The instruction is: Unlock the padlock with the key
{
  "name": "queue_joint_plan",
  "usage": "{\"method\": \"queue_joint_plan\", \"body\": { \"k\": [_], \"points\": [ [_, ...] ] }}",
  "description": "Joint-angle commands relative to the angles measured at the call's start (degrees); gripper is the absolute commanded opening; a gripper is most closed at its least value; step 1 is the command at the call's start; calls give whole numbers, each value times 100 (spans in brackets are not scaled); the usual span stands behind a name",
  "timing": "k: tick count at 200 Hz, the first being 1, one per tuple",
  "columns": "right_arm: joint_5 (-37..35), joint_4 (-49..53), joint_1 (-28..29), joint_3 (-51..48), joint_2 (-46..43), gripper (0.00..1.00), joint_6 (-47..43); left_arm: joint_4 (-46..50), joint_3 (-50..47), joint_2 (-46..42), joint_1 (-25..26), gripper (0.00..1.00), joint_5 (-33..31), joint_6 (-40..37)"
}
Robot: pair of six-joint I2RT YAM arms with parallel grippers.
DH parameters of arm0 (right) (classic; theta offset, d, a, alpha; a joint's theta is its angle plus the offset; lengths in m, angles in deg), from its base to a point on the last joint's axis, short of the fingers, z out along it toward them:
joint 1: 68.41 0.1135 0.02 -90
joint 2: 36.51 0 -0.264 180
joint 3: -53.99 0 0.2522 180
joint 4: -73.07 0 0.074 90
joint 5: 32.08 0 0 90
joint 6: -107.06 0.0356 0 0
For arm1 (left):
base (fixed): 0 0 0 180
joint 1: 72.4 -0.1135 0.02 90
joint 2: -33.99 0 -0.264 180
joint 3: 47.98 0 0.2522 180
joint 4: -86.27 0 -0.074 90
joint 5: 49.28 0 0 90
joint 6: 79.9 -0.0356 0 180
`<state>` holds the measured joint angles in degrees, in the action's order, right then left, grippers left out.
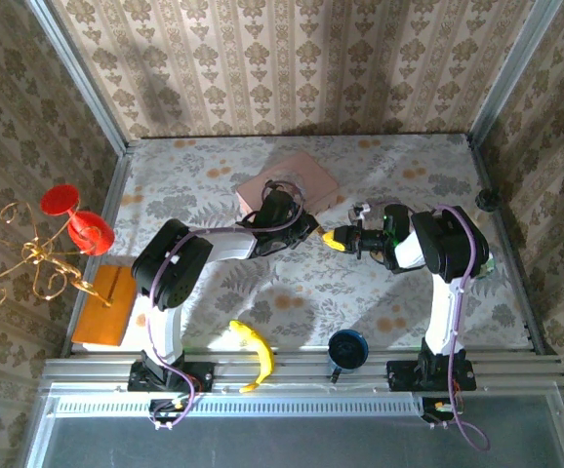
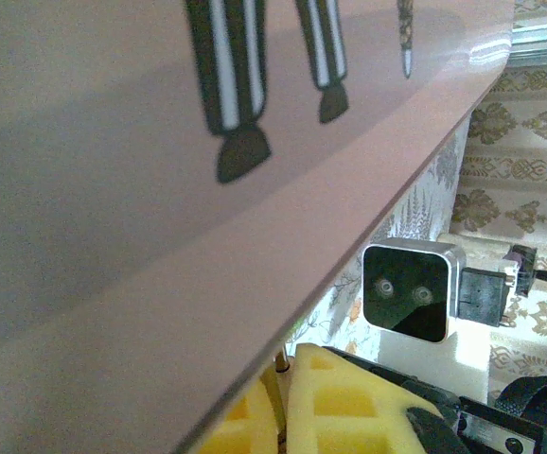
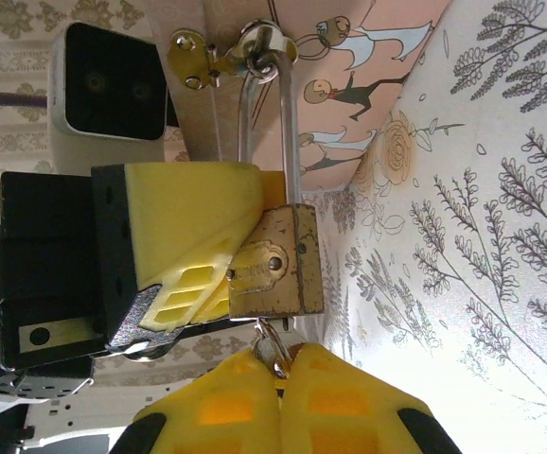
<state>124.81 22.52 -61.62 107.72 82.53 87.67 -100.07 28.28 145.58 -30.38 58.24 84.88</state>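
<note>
Brass padlock (image 3: pixel 288 260) in clamped left pincer (image 3: pixel 245 248), 9 o'clock; key (image 3: pixel 270 342) at 6 o'clock, pinched by right pincer (image 3: pixel 279 378). Risk: key slip or bend from off-axis twist

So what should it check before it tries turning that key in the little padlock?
1. Left gripper shut on the padlock: ok.
2. Right gripper shut on the key: ok.
3. The key entered at the padlock's keyhole end: ok; how deep, cannot tell.
4. Shackle threaded through the hasp of the pink box: ok.
5. Shackle popped free: cannot tell, one leg is hidden behind a yellow finger.
</note>
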Motion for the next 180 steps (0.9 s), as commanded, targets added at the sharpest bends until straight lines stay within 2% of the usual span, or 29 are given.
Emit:
{"method": "queue_joint_plan", "body": {
  "k": [1, 71, 91, 99, 111, 140, 162, 172, 180],
  "points": [
    [-1375, -335, -380, 7, 273, 0, 635, 354, -287, -184, 115, 6, 940, 445],
    [-1583, -401, -328, -51, 370, 0, 928, 261, -287, -112, 163, 21, 1026, 450],
    [-1626, -353, -287, -3, 436, 0, 936, 268, -265, -85, 192, 23, 1050, 450],
    [-1656, -353, -262, 11, 464, 0, 947, 270, -278, -74, 201, 30, 1052, 449],
    [-1679, -363, -227, 42, 487, 0, 965, 209, -282, -76, 203, 35, 1055, 458],
    [-1706, -241, -132, 142, 505, 0, 913, 92, -318, -141, 201, 65, 1069, 444],
    [-1739, -52, -90, 161, 417, 0, 755, 377, -257, -346, 201, 85, 972, 159],
    [-1750, 120, -90, 161, 334, 3, 628, 593, -228, -473, 193, 94, 891, 1],
    [-1763, 293, -90, 161, 258, 9, 514, 765, -207, -604, 176, 100, 791, -137]
  ]
}}
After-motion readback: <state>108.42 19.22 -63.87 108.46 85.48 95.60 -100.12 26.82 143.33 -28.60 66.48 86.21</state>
